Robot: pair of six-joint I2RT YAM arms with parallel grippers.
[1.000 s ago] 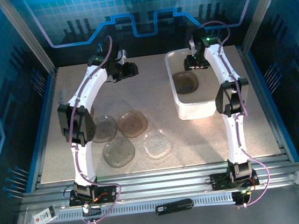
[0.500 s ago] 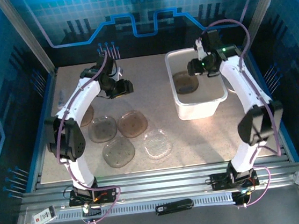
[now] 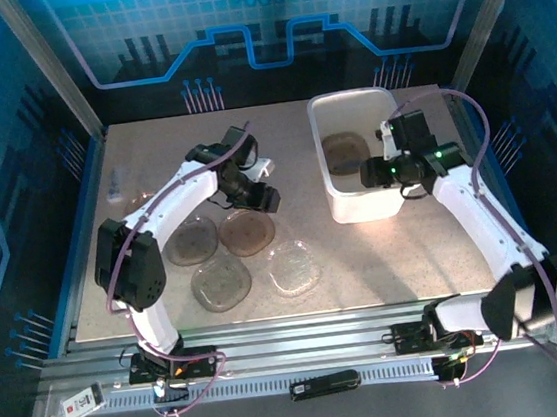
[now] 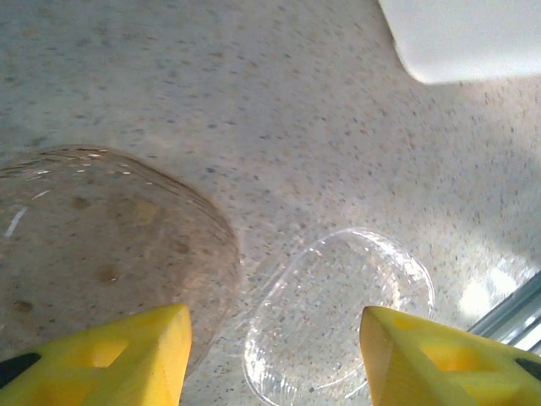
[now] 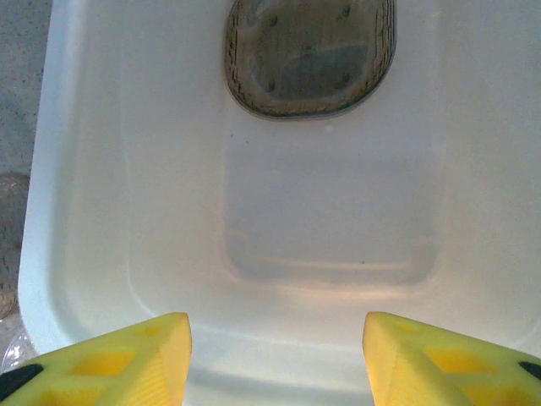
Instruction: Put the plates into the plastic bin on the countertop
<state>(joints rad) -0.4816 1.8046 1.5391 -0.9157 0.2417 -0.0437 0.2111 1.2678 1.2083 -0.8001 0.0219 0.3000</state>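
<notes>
Left gripper [image 4: 275, 342], open-jawed and empty, above the clear plate [image 4: 338, 317]. Brown plate [image 4: 101, 241] just beside at nine o'clock: a pinch may snag both.

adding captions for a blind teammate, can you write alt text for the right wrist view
Looking down into the white plastic bin, one smoky brown plate lies flat on its floor at the far end. The right tool hangs open above the near end, its two yellow fingers apart with nothing between them.
</notes>
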